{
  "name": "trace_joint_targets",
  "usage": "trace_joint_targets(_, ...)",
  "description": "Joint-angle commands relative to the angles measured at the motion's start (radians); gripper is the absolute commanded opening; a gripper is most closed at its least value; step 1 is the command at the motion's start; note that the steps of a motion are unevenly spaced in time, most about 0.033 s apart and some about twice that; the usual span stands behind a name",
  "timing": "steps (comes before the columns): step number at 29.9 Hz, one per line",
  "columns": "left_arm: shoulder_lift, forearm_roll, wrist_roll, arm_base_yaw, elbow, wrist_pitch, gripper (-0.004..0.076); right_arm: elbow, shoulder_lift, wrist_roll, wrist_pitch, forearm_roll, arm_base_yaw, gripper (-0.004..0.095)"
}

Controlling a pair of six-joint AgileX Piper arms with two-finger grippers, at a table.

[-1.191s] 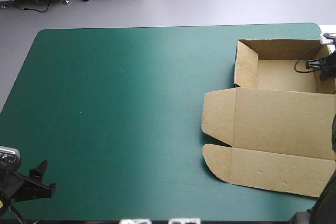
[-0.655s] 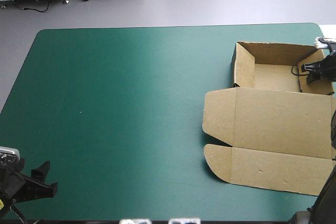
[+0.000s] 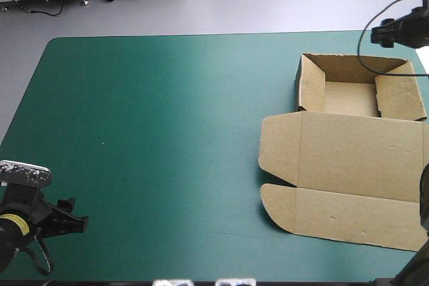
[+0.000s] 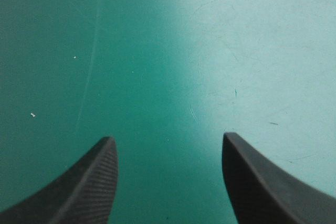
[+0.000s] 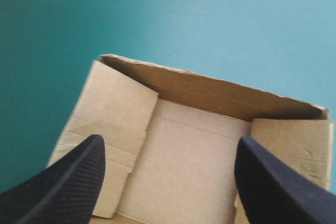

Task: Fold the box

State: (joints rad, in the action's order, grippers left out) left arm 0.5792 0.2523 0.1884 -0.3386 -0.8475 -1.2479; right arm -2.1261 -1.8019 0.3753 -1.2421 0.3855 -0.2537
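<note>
The brown box [image 3: 348,159] lies at the table's right side. Its far part is an open tray with walls raised, and its lid and front flap lie flat toward the near edge. The tray's right wall leans inward [image 3: 400,97]. My right gripper [image 3: 379,33] hangs open above the tray's far right corner, holding nothing. In the right wrist view its fingers stand apart over the tray floor [image 5: 184,150], the far wall [image 5: 210,90] ahead. My left gripper [image 3: 74,216] sits open low over the cover near the front left corner; the left wrist view shows only the cover between its fingers [image 4: 89,182].
A wide stretch of teal-green cover [image 3: 167,132] separates my left gripper from the box. The box's right side reaches close to the table's right edge [image 3: 419,51]. Grey floor lies beyond the far edge.
My right gripper opened, rose out of the tray and drew back toward the far right corner. The tray's right wall now leans inward. My left gripper shifted slightly inward.
</note>
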Motion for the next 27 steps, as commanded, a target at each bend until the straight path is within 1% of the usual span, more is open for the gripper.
trace_joint_targets(1, 0.023, 0.013, -0.002, -0.004, -0.022, 0.012, 0.0423, 0.022, 0.136, -0.011, -0.009, -0.052, 0.118, 0.0651)
trace_joint_targets(6, 0.027, 0.017, -0.002, -0.004, -0.022, 0.052, 0.0423, 0.201, 0.267, -0.023, -0.009, -0.178, 0.301, 0.0649)
trace_joint_targets(9, 0.027, 0.017, -0.002, -0.004, -0.022, 0.052, 0.0423, 0.341, 0.355, -0.071, -0.009, -0.245, 0.354, 0.064)
trace_joint_targets(12, 0.027, 0.017, -0.008, -0.004, -0.022, 0.057, 0.0423, 0.507, 0.462, -0.092, -0.009, -0.229, 0.358, 0.0614)
trace_joint_targets(15, 0.027, 0.015, -0.012, -0.004, -0.022, 0.071, 0.0423, 0.689, 0.574, -0.085, -0.007, -0.225, 0.358, 0.0566)
trace_joint_targets(19, 0.027, 0.007, -0.016, -0.004, -0.022, 0.099, 0.0423, 0.886, 0.712, -0.093, 0.031, -0.225, 0.358, 0.0507)
trace_joint_targets(22, 0.027, -0.023, -0.019, -0.004, -0.022, 0.121, 0.0423, 1.0, 0.818, -0.095, 0.054, -0.225, 0.358, 0.0503)
trace_joint_targets(27, 0.027, -0.044, -0.024, -0.004, -0.022, 0.125, 0.0423, 1.183, 0.973, -0.1, 0.156, -0.225, 0.358, 0.0503)
